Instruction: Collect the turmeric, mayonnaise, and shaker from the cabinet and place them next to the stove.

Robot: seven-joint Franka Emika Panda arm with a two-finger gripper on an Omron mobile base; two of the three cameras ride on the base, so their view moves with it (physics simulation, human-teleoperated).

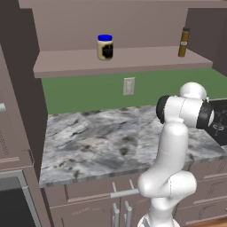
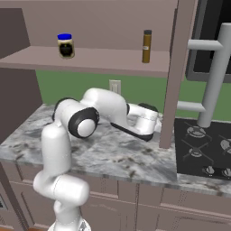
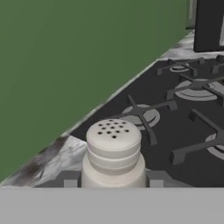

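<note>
In the hand view the shaker (image 3: 113, 151) stands upright at bottom centre, its perforated rounded top facing the camera, right between the two dark fingertips (image 3: 70, 178) of the pincer (image 3: 113, 179), one pressed to each side of its body; the pincer is narrowed onto the shaker and holds it. Behind it the stove (image 3: 175, 118) spreads across the right half of that frame, with a strip of marbled counter (image 3: 57, 159) at lower left under the green wall. In the left base view the mayonnaise (image 1: 105, 47) sits at upper centre on the shelf of the cabinet (image 1: 119, 62), and the turmeric (image 1: 183, 42) stands well apart from it at upper right of the same shelf.
</note>
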